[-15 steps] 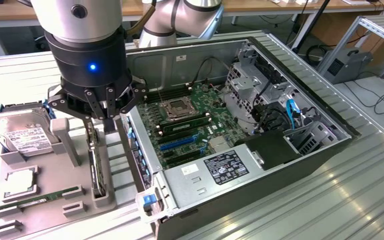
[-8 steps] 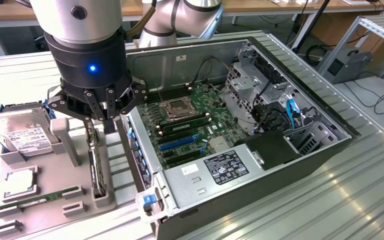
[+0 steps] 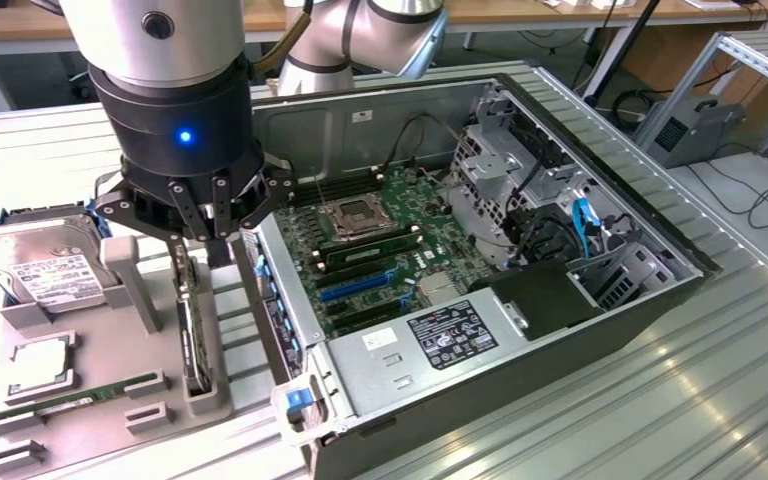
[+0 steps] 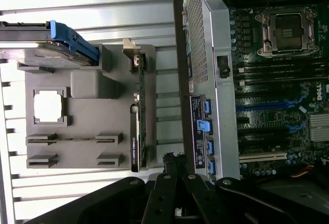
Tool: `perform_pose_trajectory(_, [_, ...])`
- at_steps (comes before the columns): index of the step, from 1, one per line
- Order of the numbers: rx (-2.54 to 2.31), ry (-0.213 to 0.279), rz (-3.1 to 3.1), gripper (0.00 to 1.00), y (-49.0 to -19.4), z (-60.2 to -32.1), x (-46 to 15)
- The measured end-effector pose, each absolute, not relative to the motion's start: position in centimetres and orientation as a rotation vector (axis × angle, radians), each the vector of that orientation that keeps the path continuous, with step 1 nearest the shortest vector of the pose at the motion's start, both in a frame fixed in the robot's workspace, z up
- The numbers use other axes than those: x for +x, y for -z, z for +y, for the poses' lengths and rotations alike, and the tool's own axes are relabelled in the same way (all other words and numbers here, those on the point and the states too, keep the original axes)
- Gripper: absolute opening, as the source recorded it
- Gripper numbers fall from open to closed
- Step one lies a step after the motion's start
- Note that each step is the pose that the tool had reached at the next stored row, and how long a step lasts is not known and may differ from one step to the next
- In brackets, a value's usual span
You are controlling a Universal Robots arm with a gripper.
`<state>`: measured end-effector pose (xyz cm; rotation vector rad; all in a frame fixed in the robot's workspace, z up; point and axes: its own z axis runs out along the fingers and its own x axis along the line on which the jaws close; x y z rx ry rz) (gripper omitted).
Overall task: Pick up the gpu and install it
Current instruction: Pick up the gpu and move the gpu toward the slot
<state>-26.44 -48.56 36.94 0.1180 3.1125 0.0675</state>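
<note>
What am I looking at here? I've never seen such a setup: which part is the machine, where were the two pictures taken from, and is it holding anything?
The silver and black column is a robot arm. At its tip sits the gripper, a claw with fingers, here shut with nothing in it. One picture comes from a camera beside the table; the other from a camera on the arm's wrist, looking past the claw. On the ribbed metal table lie an open computer case and a grey holder with parts: a hard drive, a processor chip, a memory stick and the gpu, standing on edge in its slot. The gripper hangs close to the gpu.
</note>
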Motion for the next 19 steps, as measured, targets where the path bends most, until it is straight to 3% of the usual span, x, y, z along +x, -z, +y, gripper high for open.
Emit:
perform_pose_trajectory(4, [0.118, -0.067, 3.112, 0.17, -36.94, -48.56, -26.44])
perform_pose_trajectory(7, [0.118, -0.067, 3.113, 0.36, -36.94, -48.56, -26.44])
perform_pose_trajectory(8, [0.118, -0.067, 3.112, 0.36, -36.94, -48.56, -26.44])
perform_pose_trajectory(9, [0.118, -0.068, 3.112, 0.42, -36.94, -48.56, -26.44])
perform_pose_trajectory(19, [0.118, -0.067, 3.113, 0.42, -36.9, -48.56, -26.44])
